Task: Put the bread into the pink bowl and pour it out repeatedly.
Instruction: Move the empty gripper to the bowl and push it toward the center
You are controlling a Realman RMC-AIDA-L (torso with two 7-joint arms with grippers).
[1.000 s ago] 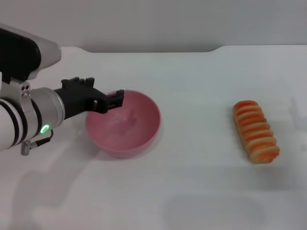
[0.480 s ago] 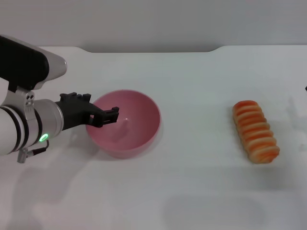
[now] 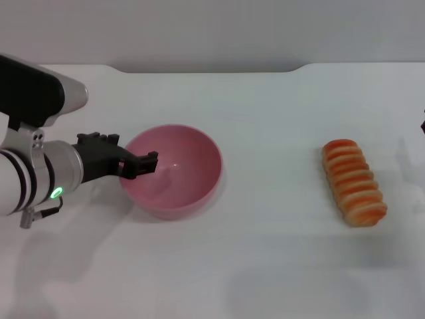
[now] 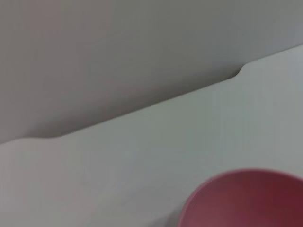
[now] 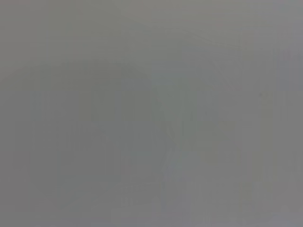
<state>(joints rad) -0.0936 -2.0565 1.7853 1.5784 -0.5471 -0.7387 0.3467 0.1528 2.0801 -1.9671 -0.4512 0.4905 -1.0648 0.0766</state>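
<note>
One white bench (image 3: 265, 266), grey wall (image 3: 199, 30) behind. Bread (image 3: 354, 183) lies flat on right side, ridged top up, long axis running near-to-far, well apart from pink bowl (image 3: 174, 169). Left gripper (image 3: 143, 165) over bowl's left rim; jaws open.

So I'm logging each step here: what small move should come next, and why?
Probably the left gripper should lower onto the bowl's rim to grip it. The bread lies on the white table, well apart from the upright pink bowl, which holds nothing. The left gripper sits at the bowl's rim, far from the loaf, and the right gripper is out of view.
</note>
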